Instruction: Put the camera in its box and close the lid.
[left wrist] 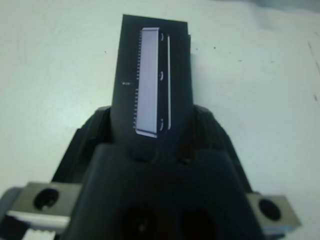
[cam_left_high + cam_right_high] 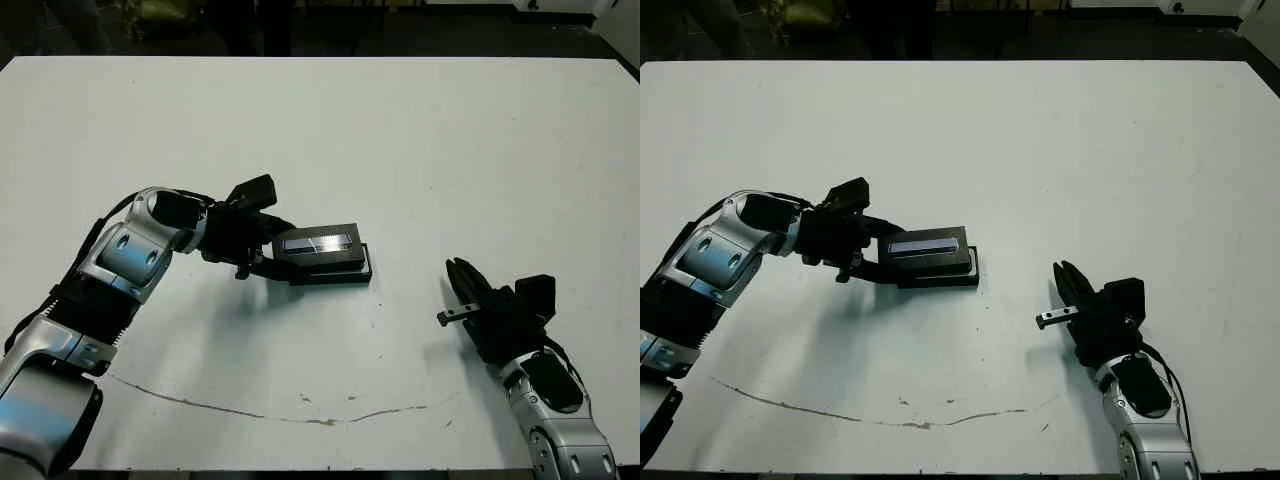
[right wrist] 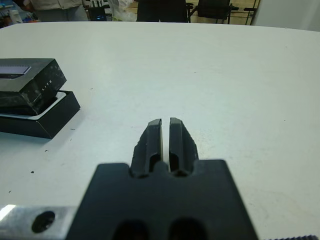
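We see the white table (image 2: 420, 140) brightly, evenly lit, with soft shadows beneath both arms; glare streaks the lid (image 1: 150, 80), and the nearest wrist-view parts blur.

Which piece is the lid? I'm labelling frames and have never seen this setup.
On the white table, look near the middle, at the tip of the left gripper. The lid is the flat black panel it holds, resting askew over the box. Its glossy silver-grey strip sets it apart from the plain black tray with white lining underneath.
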You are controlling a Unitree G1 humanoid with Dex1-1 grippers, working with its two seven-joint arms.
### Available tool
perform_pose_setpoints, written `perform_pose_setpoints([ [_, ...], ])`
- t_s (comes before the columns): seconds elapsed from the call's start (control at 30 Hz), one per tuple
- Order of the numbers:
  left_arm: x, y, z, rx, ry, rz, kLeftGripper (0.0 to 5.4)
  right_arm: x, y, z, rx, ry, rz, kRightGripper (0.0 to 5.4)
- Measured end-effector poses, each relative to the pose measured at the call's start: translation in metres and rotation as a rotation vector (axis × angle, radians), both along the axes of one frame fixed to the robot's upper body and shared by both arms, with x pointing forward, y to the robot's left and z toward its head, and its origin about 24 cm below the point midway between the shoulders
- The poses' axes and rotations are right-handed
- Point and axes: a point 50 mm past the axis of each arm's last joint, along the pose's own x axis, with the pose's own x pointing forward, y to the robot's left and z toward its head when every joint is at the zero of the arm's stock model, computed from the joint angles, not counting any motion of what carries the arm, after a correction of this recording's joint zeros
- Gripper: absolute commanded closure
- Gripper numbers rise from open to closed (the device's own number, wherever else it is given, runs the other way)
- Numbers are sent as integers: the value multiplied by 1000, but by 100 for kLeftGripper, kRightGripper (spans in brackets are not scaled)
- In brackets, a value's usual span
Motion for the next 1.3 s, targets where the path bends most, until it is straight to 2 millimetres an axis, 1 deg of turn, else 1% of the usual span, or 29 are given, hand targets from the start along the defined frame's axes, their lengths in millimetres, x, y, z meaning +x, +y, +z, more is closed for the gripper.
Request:
perform_pose_setpoints([
  [0.37, 2, -8, -2, -8, -30, -37, 278, 0, 0, 0, 2, -3, -3, 540],
  [0.6, 4, -11, -3, -9, 6, -39, 278, 0, 0, -1, 5, -2, 1, 540],
  [1.3, 3, -15, -4, -19, 39, -26, 278, 0, -1, -2, 7, 6, -9, 540],
])
